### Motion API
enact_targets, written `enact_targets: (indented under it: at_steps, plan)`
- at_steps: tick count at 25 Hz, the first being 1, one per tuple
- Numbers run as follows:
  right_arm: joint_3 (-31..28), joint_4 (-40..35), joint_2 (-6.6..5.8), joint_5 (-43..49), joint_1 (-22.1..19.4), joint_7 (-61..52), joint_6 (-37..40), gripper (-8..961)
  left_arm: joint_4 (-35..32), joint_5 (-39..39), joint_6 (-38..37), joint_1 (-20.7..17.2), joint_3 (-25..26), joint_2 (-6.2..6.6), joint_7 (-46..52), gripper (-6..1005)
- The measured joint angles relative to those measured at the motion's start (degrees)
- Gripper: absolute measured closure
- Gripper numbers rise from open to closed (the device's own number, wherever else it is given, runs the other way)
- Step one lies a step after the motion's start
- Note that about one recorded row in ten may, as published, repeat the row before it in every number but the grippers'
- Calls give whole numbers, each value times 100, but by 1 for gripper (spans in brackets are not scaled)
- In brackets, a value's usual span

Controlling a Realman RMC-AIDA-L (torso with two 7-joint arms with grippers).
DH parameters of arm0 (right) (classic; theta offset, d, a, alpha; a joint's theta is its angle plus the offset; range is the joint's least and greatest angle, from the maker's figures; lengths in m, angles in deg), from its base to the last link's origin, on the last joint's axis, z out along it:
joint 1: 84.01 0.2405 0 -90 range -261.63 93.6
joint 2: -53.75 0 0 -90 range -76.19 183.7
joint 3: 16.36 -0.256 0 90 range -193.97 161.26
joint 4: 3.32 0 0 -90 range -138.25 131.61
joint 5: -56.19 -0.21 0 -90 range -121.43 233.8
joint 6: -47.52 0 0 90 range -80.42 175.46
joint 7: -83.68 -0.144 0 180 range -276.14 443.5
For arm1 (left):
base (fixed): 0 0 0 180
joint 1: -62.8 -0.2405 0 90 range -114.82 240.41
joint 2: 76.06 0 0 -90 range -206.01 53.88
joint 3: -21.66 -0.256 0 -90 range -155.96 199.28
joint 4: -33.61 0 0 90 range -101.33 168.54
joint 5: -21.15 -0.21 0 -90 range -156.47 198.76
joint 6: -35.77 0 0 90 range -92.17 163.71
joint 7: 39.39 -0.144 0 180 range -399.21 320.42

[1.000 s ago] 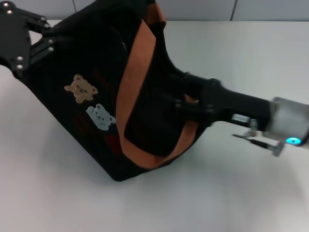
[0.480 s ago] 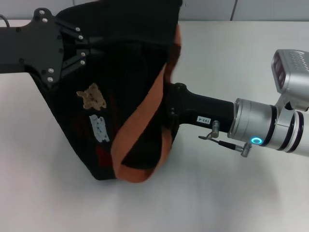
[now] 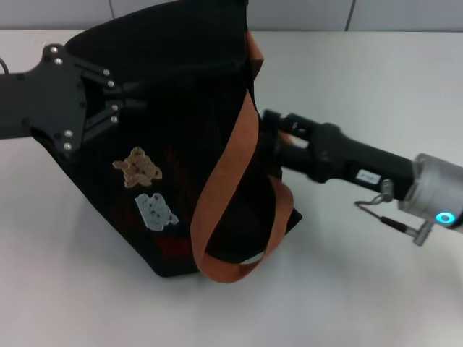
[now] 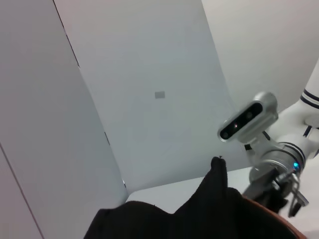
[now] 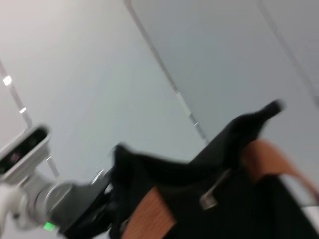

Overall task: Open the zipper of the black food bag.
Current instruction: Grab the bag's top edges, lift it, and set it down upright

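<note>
The boxy black fabric food bag stands on the white table between my left gripper and my right gripper, both touching it.

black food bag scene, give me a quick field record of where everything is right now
bag: black food bag on the white table, tipped, bear patches facing the head camera
straps: rust-brown straps drape down the near side
left gripper: left gripper at the bag's left upper edge, against the fabric
right gripper: right gripper at the bag's right side, by a strap
zipper: silver pull tab shows in the right wrist view; open or closed not clear
</note>
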Motion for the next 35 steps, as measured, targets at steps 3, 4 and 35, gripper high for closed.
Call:
enact_targets:
  at_steps: [3,4,35]
  plan:
    - [-159,-286,-7,-4,-158,-254,5,219,204,-1,9,-42,16,13,-193,922]
    - [-229,-442,-11,-9,-230,-406,-2,219,292,-4,14,-62,25,17,-269,923]
    - [-1001,1082,38,-529,-200,1962,-626,219,1082,653,10,-246,218,18,-912,929]
